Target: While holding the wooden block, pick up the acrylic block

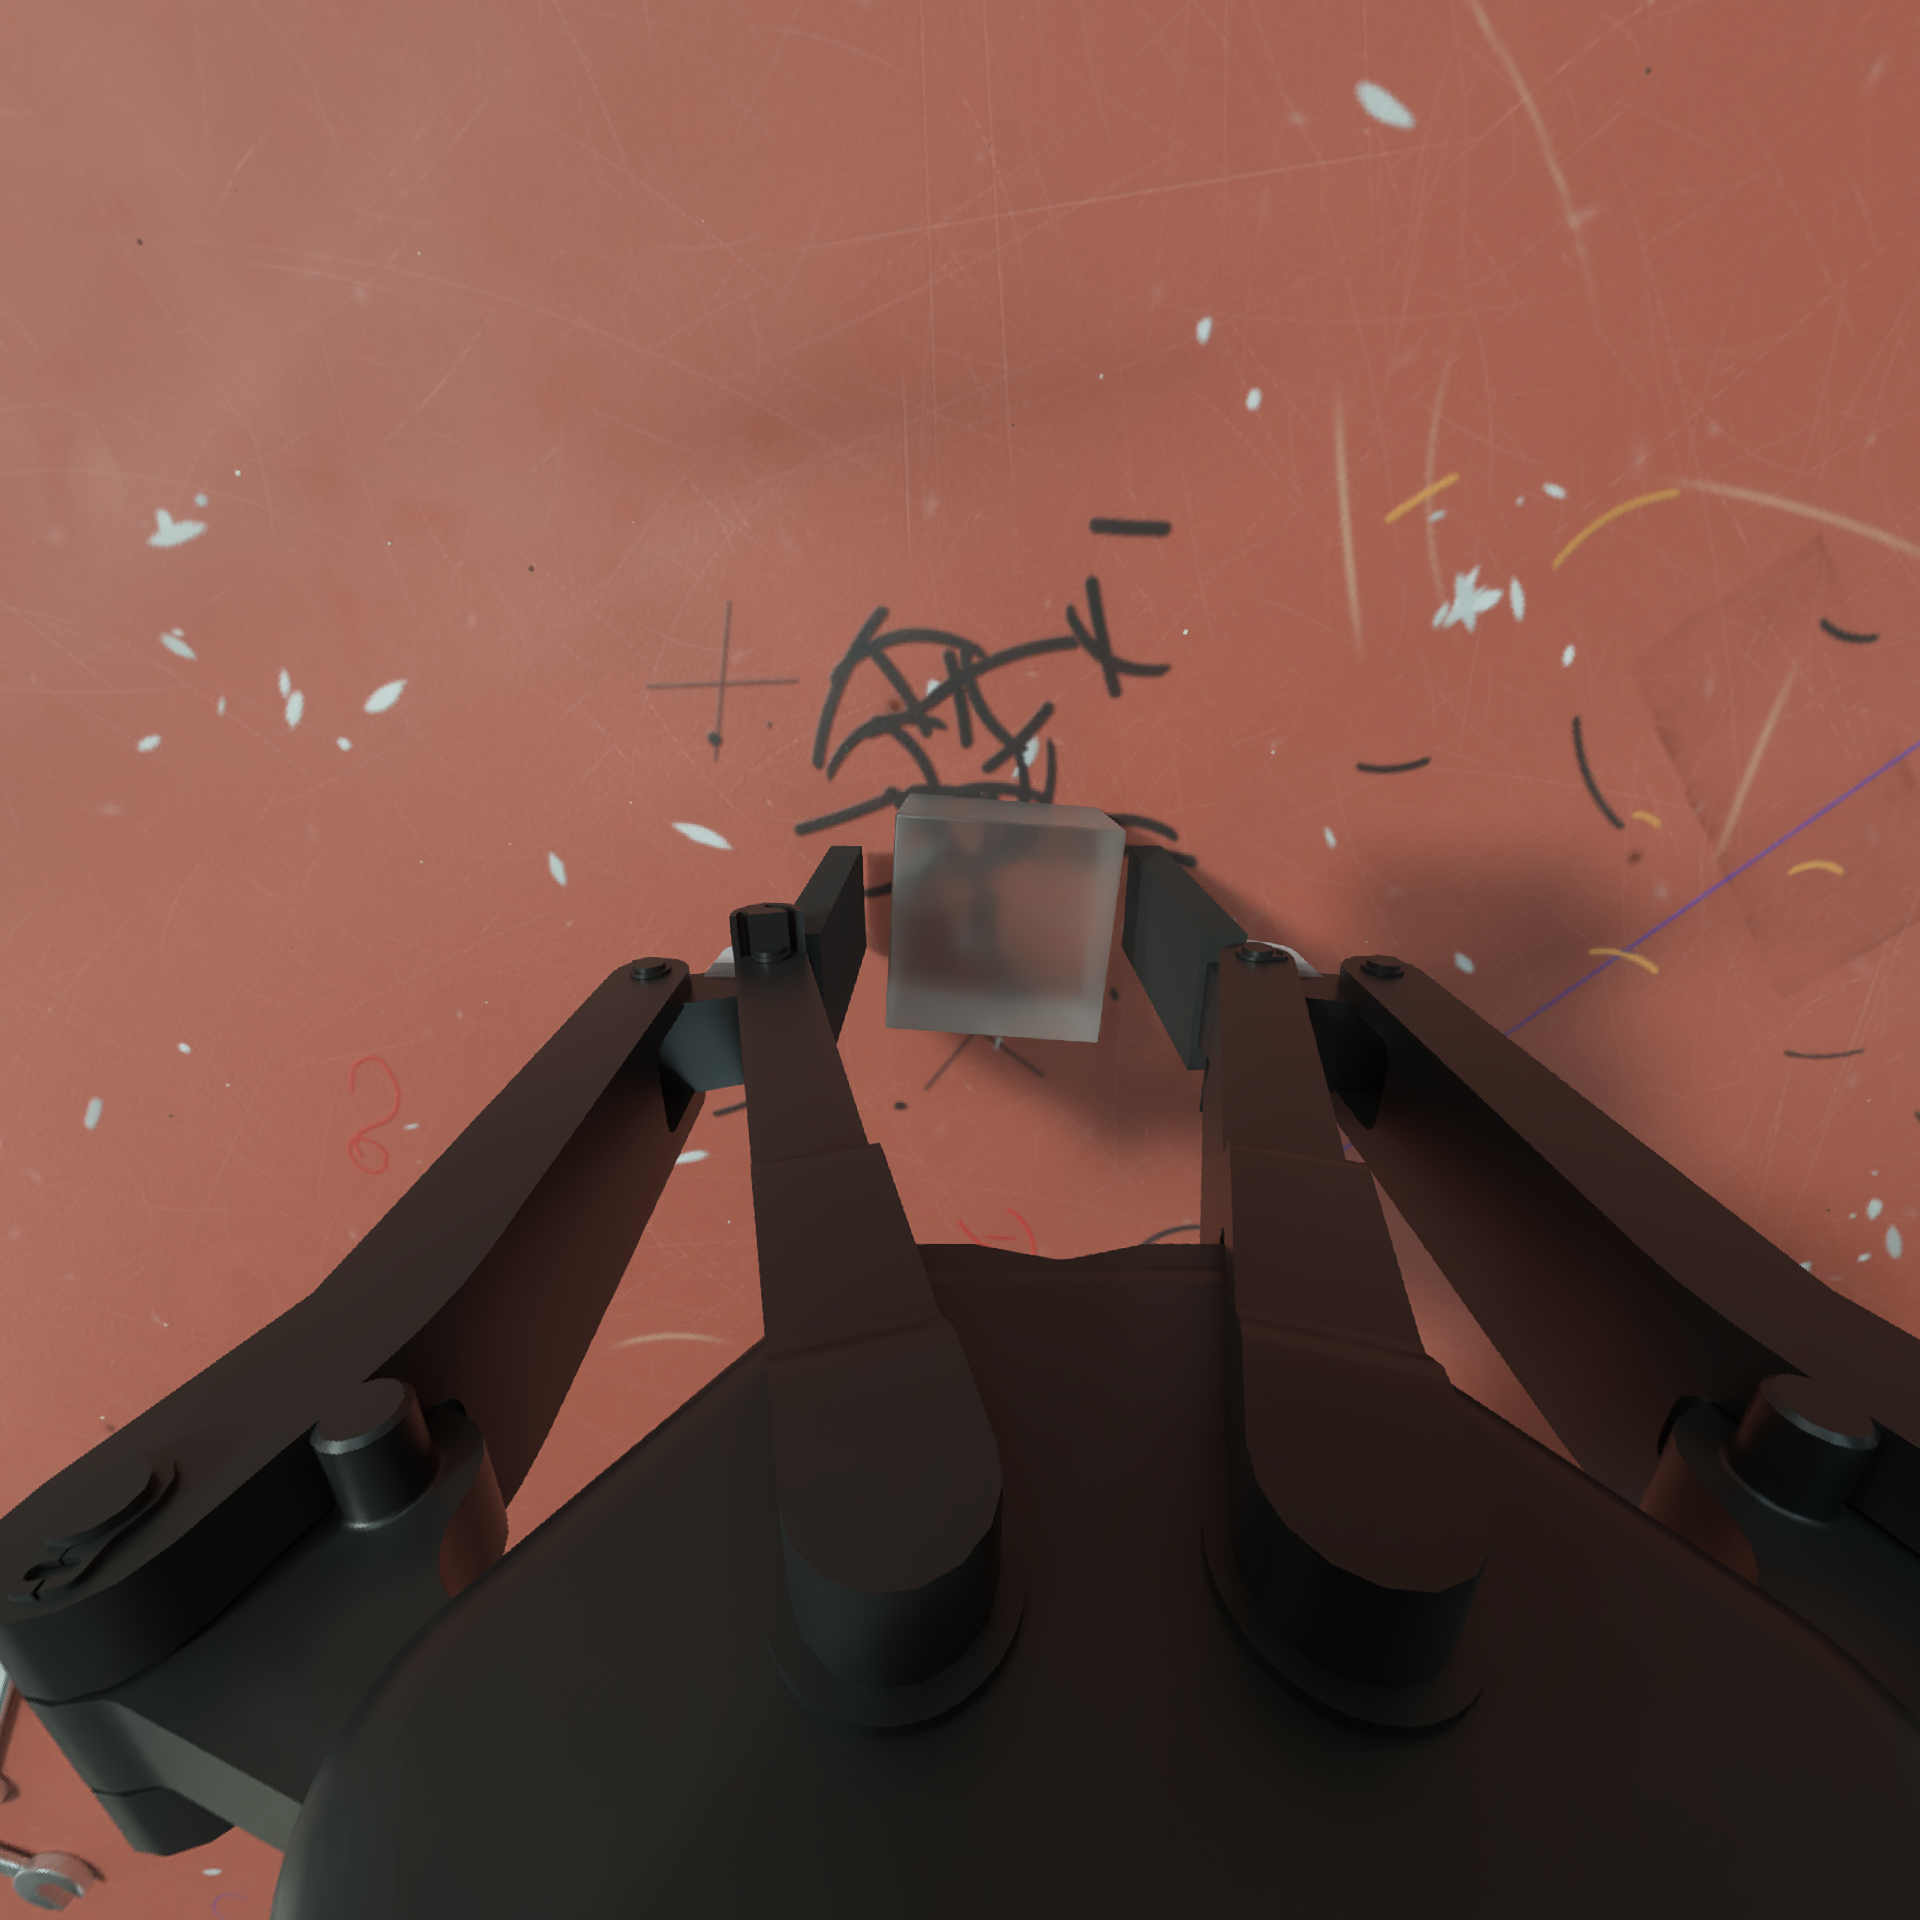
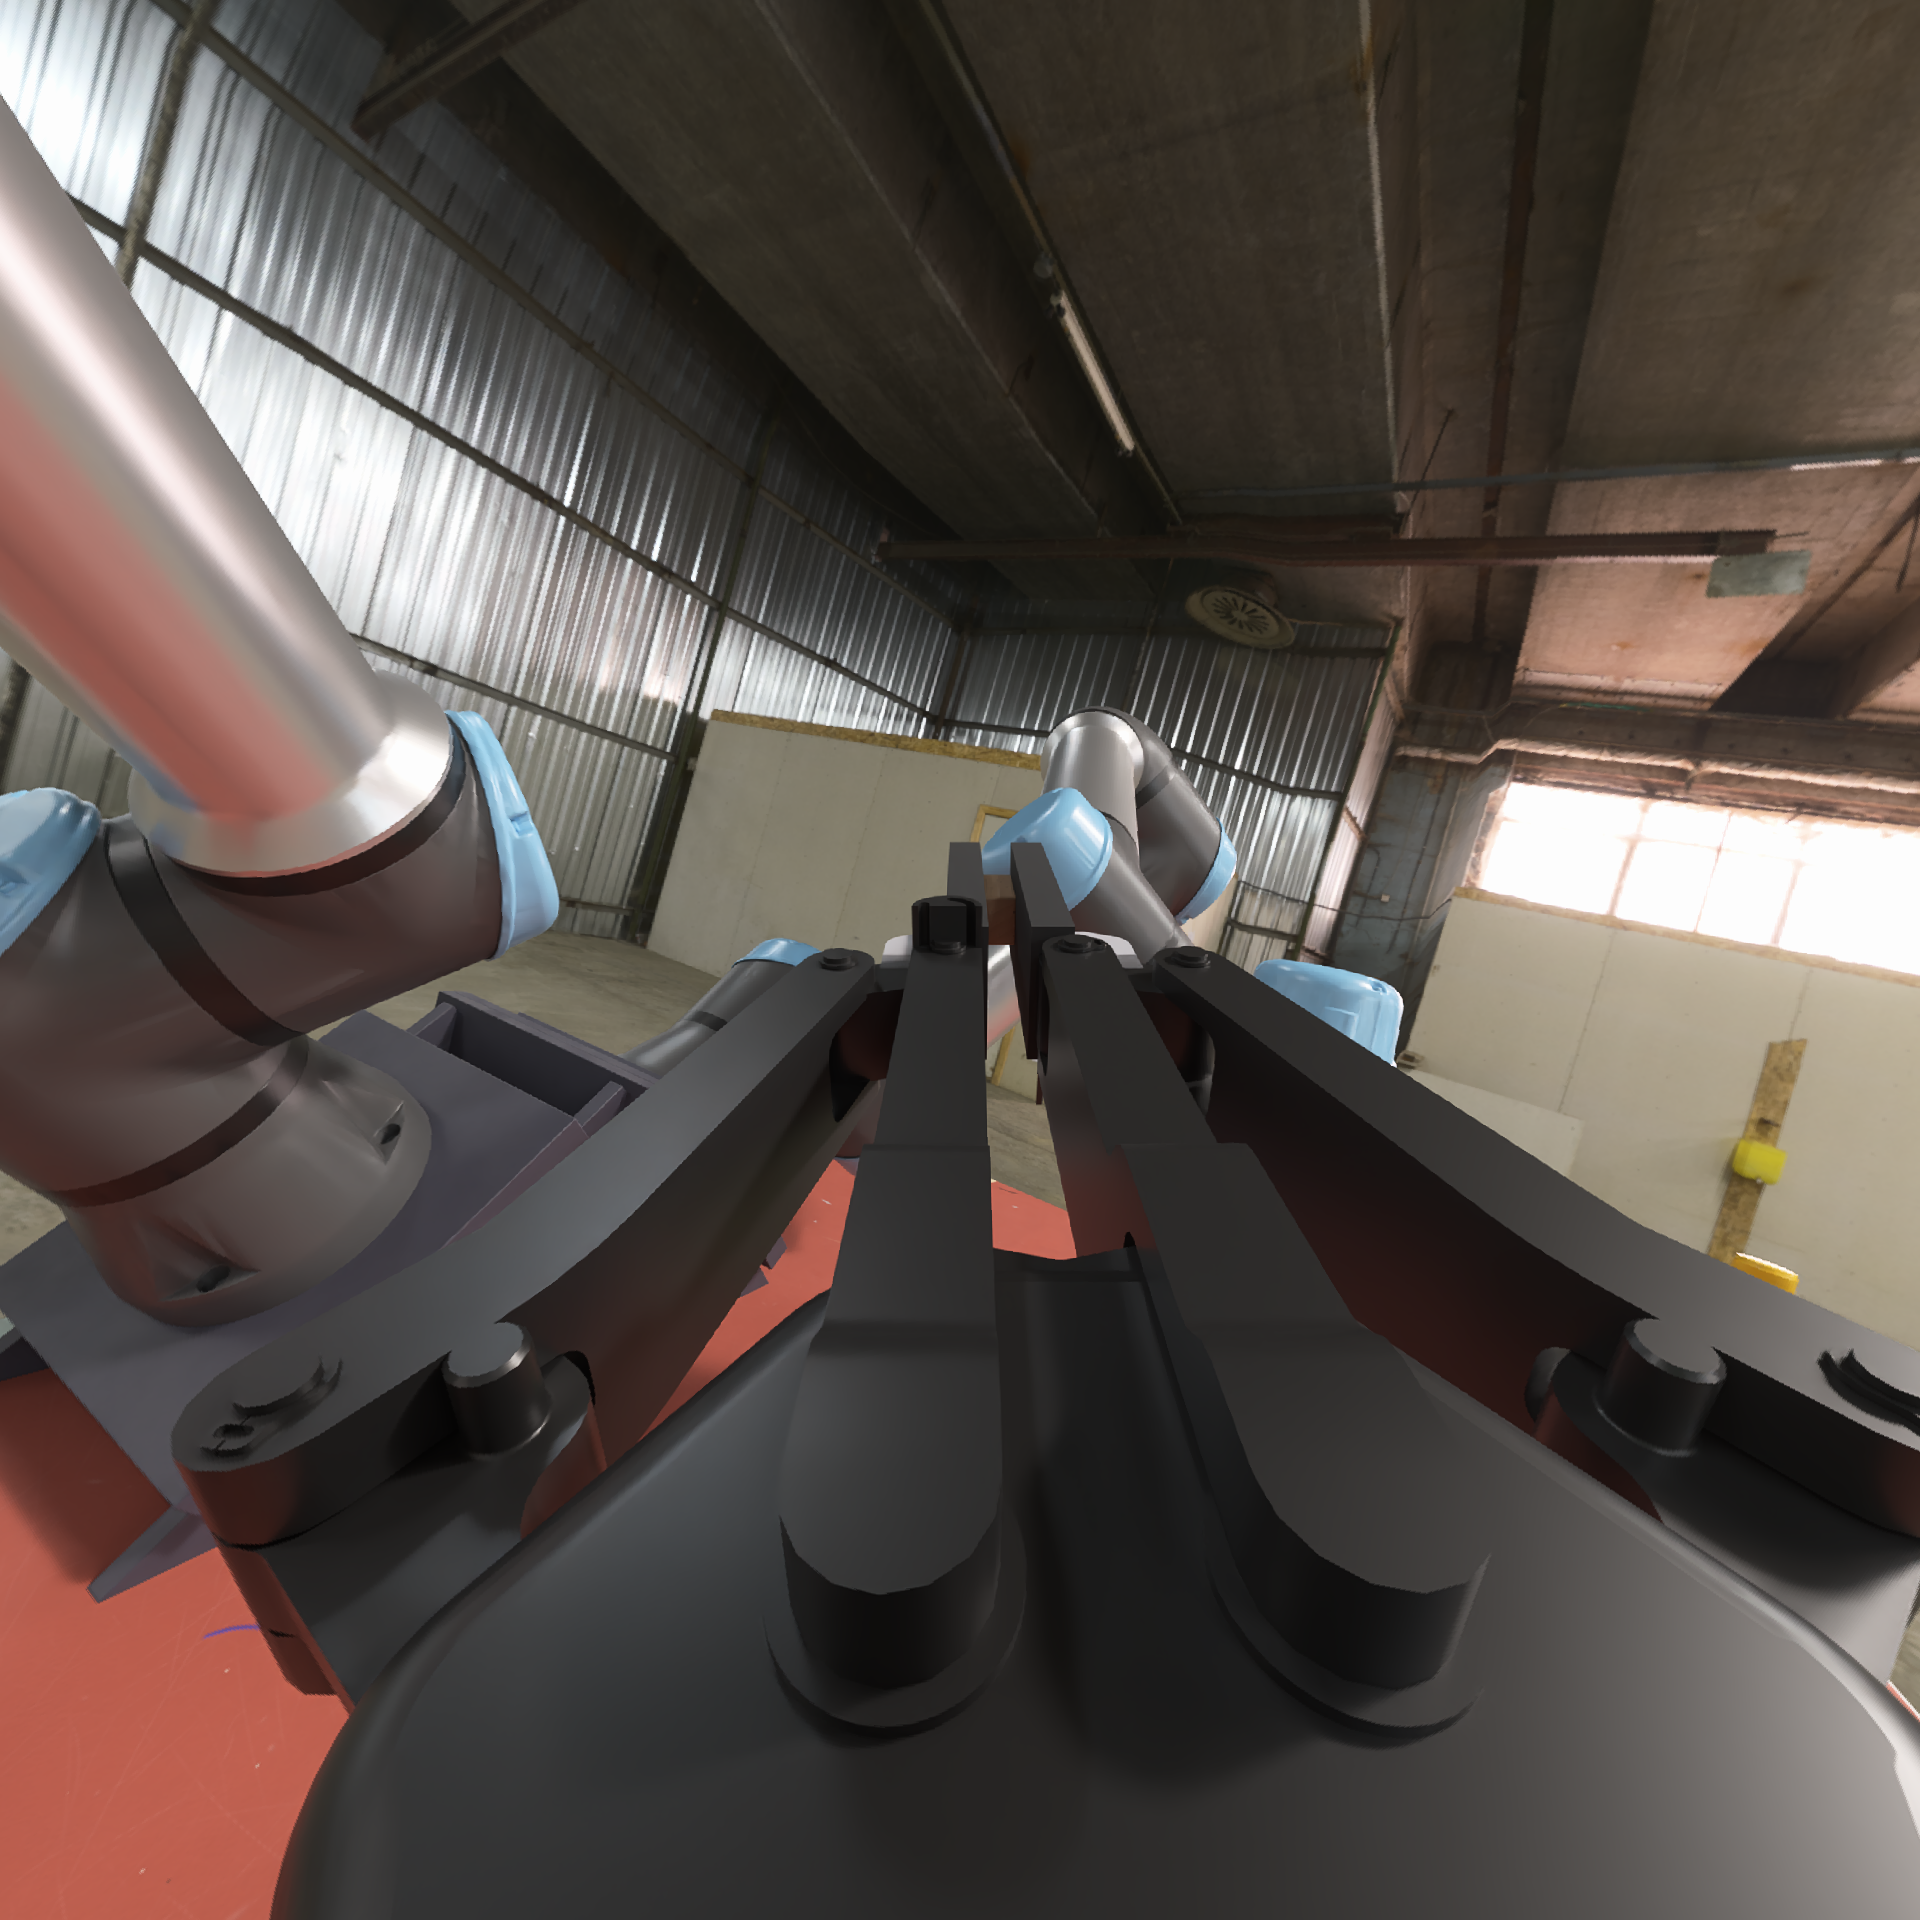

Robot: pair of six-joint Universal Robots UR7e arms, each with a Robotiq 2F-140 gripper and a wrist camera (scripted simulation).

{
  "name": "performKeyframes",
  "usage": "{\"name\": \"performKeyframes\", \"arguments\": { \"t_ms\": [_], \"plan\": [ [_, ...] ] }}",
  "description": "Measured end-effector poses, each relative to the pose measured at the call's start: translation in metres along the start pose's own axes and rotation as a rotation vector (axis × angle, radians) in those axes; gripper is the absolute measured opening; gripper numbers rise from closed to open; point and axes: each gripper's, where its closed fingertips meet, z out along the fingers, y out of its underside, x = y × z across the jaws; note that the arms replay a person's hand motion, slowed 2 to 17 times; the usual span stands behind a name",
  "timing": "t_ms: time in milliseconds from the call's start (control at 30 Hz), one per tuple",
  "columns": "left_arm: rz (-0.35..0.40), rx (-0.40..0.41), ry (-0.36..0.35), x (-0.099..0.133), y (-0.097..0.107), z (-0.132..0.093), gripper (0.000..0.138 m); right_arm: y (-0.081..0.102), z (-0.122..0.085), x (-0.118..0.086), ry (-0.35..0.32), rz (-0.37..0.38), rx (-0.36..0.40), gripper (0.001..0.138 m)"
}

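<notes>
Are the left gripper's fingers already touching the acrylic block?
No: in the left wrist view the left gripper straddles the acrylic block, with red table showing between each pad and its sides.

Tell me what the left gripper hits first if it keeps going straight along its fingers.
The left gripper already has the acrylic block between its open fingers, apparently with small gaps on both sides. Going straight on, the fingertips would likely meet the red table the block seems to rest on, though depth is unclear.
</notes>
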Motion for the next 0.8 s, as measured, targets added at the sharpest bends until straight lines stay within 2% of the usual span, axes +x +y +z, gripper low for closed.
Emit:
{"name": "performKeyframes", "arguments": {
  "t_ms": [800],
  "plan": [
    [0.046, -0.008, 0.003, 0.0018, 0.0011, 0.0007, 0.071, 0.0032, 0.0024, 0.0012, 0.002, 0.004, -0.01, 0.008]
  ]
}}
